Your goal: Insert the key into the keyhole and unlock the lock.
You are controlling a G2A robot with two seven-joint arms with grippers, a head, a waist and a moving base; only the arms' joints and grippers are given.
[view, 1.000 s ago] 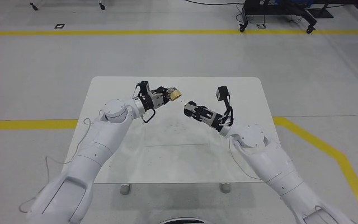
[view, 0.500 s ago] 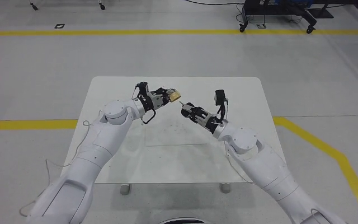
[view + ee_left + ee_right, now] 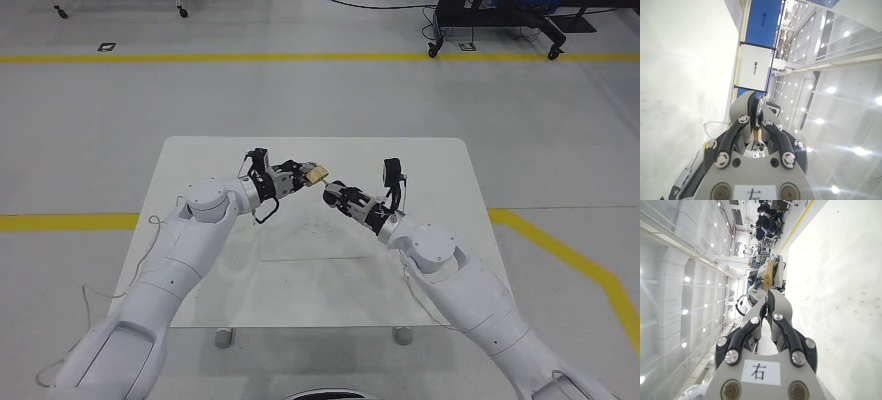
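lock [image 3: 316,173]: small brass block, flat smooth faces, steel shackle; held in the air over the worktop [image 3: 420,290].
left jaws: clamped on the lock at its shackle end.
right jaws: pressed together on the key [image 3: 768,289], a thin flat metal blade, tip at the keyhole [image 3: 768,283].
risk: a tilted blade may miss the slot and skid across the brass.
risk: pushing could twist the lock, or the key, in its grip.
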